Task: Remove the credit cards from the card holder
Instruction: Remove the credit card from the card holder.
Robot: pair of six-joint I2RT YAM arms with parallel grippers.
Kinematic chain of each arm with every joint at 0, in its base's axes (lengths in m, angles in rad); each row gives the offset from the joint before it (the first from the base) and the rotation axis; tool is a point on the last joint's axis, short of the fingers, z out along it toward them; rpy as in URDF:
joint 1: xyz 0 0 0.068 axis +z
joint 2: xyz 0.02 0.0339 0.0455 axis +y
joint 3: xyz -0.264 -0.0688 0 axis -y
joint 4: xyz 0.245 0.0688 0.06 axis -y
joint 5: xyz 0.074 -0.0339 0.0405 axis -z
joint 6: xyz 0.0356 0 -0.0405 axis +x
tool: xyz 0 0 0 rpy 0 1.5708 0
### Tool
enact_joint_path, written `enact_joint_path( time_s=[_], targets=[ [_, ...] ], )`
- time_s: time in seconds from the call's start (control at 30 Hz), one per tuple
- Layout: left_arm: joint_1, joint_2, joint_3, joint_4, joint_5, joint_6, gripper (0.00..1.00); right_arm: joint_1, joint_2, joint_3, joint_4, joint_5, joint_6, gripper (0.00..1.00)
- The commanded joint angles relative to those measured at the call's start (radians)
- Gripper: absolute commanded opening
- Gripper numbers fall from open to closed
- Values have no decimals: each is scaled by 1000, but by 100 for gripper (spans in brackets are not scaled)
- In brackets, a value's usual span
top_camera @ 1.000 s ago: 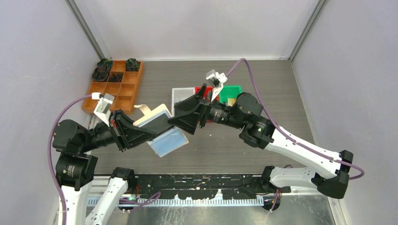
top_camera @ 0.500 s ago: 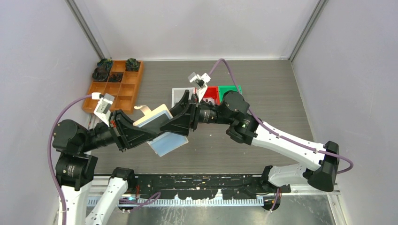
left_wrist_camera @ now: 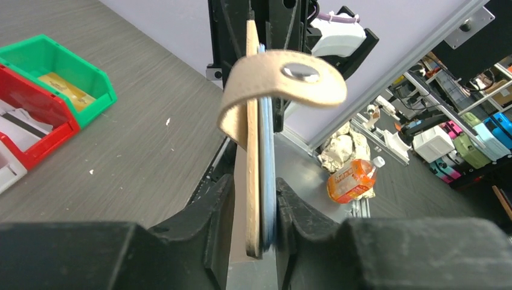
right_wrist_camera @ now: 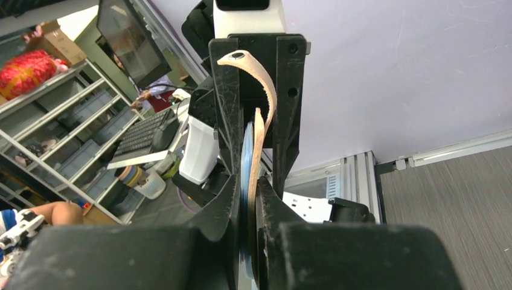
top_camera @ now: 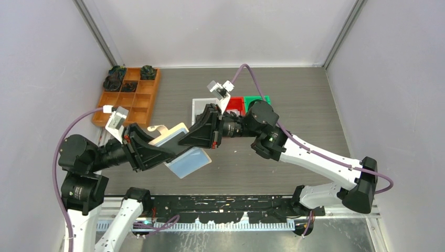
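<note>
Grey wood-grain table (top_camera: 315, 105) boxed in by pale walls, shelving and clutter beyond the near edge. Right gripper (right_wrist_camera: 247, 184) pinched tight on one edge of the card holder (right_wrist_camera: 258, 139), held upright on edge in the air, tan face one side, blue-grey the other, snap strap (left_wrist_camera: 284, 72) curling over the top. Left gripper (left_wrist_camera: 255, 184) astride the opposite edge, with a sliver of gap on the tan side; easing open.

Looks like a handover mid-task. Next, probably: one sure hold before any release, then spreading the fold and pinching a card edge.

Credit cards (left_wrist_camera: 63, 90) already out: gold in the green bin (left_wrist_camera: 90, 109), white in the red bin (left_wrist_camera: 48, 142). Orange tray (top_camera: 137, 102) at the far left.
</note>
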State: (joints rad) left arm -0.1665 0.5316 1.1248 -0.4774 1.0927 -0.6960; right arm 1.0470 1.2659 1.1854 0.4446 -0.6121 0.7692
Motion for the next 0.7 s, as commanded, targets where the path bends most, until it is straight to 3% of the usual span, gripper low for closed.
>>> enact_joint_path(
  time_s=[0.0,0.4,0.53,0.63,0.67],
  targets=[
    [-2,16,59,3,-19,0,31,7,-29,72,-47,-50,-66,1],
    [-2,37,81,7,-12,7,22,6,-7,116,-112,-93,-82,1],
    [-3,37,67,-7,-16,21,11,6,7,145,-138,-109,-90,2],
    [-2,35,68,-17,-58,32,0,3,11,159,-176,-57,-103,39],
    [-2,35,72,-42,-88,52,0,-1,4,160,-198,-15,-112,45]
  ],
)
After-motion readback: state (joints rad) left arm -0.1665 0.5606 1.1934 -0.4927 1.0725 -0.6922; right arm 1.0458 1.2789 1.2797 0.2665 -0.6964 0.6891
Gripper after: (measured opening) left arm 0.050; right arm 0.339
